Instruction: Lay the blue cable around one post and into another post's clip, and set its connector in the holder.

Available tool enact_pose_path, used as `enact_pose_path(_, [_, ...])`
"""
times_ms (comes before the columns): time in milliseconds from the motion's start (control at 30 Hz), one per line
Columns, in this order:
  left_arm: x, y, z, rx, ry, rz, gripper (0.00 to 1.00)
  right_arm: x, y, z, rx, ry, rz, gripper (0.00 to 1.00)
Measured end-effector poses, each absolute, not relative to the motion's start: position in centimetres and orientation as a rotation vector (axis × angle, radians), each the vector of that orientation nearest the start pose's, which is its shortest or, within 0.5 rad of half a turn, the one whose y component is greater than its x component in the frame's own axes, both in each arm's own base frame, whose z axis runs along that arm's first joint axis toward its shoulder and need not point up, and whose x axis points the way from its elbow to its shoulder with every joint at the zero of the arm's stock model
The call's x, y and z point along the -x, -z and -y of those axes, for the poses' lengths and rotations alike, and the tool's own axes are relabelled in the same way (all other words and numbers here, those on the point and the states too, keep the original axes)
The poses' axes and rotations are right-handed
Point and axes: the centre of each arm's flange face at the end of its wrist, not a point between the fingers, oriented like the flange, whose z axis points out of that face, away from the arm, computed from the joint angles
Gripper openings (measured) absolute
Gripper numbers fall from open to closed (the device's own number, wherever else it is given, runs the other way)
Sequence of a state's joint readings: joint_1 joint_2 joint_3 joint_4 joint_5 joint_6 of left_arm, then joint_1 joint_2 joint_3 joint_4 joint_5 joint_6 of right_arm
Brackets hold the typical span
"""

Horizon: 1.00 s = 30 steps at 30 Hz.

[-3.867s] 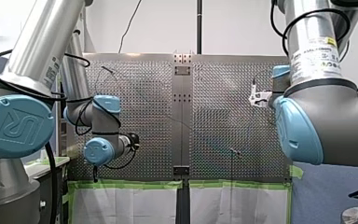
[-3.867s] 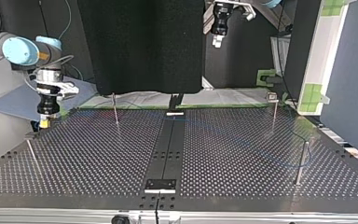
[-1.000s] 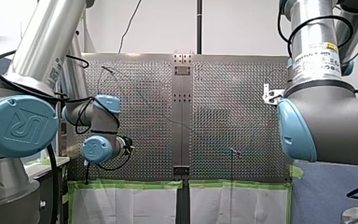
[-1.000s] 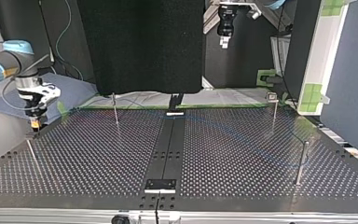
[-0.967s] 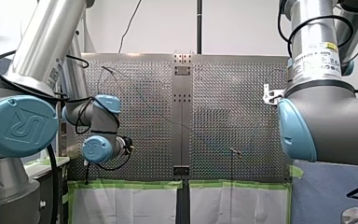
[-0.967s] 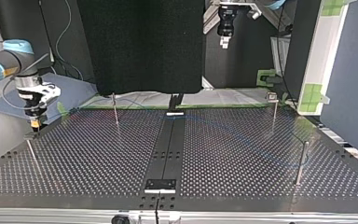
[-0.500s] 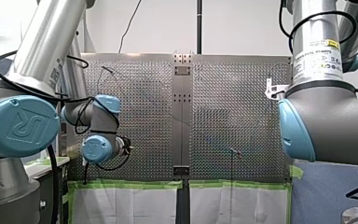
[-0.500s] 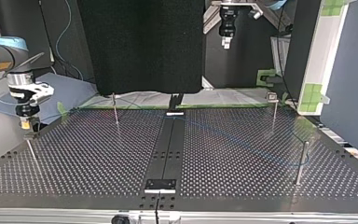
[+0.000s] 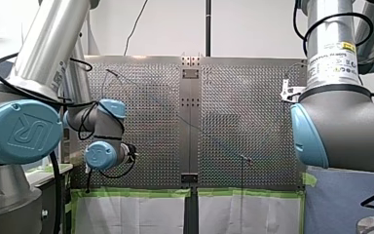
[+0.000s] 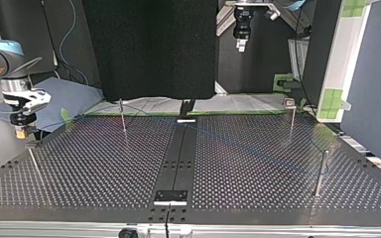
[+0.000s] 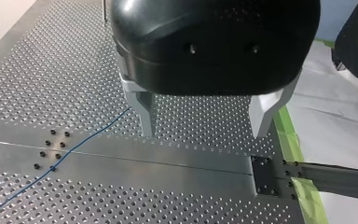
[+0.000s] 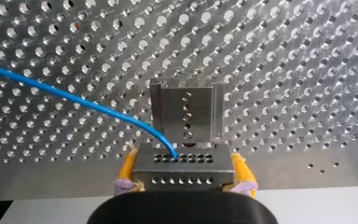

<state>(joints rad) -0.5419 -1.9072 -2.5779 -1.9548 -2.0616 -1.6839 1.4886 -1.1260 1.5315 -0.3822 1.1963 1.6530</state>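
My front camera sits behind and above both arms and looks out over the perforated table (image 9: 141, 112). The top camera faces back from across that table, set high; the two views share its centre strip (image 9: 190, 126). The left wrist camera looks down along my left gripper (image 11: 204, 133), with the blue cable (image 11: 74, 147) beside it. The right wrist camera is closest: my right gripper (image 12: 184, 177) pinches the connector (image 12: 182, 161), with the holder (image 12: 186, 112) just ahead. The same cable shows there too.
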Motion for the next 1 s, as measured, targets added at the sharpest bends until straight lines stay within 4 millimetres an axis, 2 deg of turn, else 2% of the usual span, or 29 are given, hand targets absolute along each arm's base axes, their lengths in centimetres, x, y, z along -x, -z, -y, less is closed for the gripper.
enact_pose_path(267, [-21.2,-6.9,22.8,-0.005,0.062,-1.711,1.00,-12.2,-28.1,65.4,-1.427,-1.465,1.147,0.00])
enact_pose_path(1000, [-21.3,-6.9,22.7,-0.002,0.053,-1.717,1.00,-13.2,-29.3,66.2,-1.452,-1.532,1.079,0.00])
